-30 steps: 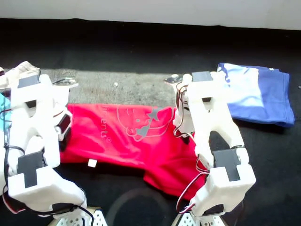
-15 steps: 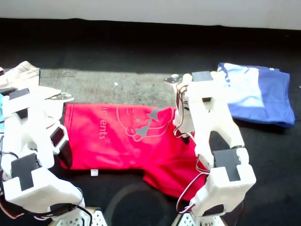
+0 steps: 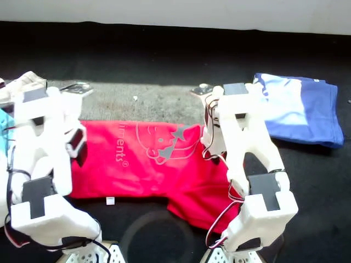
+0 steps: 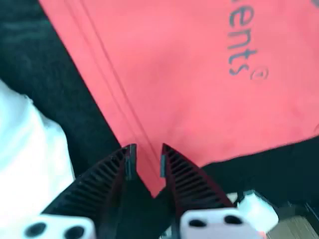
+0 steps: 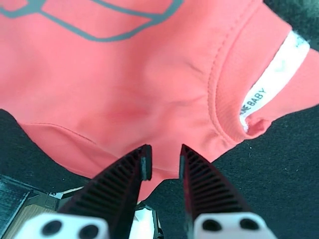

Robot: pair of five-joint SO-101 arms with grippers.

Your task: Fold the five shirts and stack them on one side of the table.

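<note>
Nearest the arm bases, the red shirt (image 3: 148, 159) lies spread on the black table (image 3: 164, 49); it is a smooth knit with a grey line drawing, a double-stitched hem, and a rumpled near right part; a small white tag (image 3: 109, 200) sits at its near edge. The left gripper (image 4: 145, 162) hangs over the shirt's left corner; its ribbed black jaws stand a narrow gap apart, with the hem corner showing between them. The right gripper (image 5: 164, 162) hovers beside the ribbed collar, its jaws likewise slightly parted and gripping nothing. The wrist views show the stitching and a white neck label (image 5: 271, 84); the high view shows only part of the outline. Beyond lies a rough grey mat (image 3: 137, 101); white cloth (image 3: 24, 82) sits at the left edge; far right, well apart across black tabletop, lies 1 folded blue shirt (image 3: 307, 109).
</note>
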